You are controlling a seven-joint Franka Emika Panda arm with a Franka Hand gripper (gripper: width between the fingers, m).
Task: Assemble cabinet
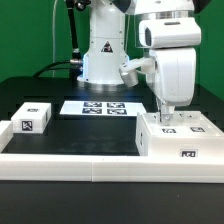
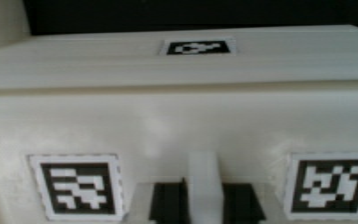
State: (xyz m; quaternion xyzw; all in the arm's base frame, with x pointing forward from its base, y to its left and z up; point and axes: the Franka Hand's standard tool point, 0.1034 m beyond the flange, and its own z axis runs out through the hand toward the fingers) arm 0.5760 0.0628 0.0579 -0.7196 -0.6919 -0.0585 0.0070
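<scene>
- Tool [image 1: 168, 116] points straight down onto the cabinet box [image 1: 186, 142] with its jaws drawn almost together. In the wrist view a thin pale strip runs between the dark fingers [image 2: 167, 205], which I judge to be the thin upright handle of a door panel in the box, pinched.
- Cabinet box sits on the tabletop [image 1: 95, 135], to the exterior view's right of the marker board [image 1: 95, 107] and nearer the camera, with tags on its top and front.
- Smaller tagged panel piece [image 1: 35, 117] lies to the exterior view's left of the marker board — well apart from the box.
- Long white rail [image 1: 70, 160] runs nearer the camera than the marker board. Whether the box touches it, I cannot tell.
- Step in hand, as I read it: letting go of the door's handle, with the door set in the box. Go low and slow — open the fingers to free the handle, and mind the box does not move.
</scene>
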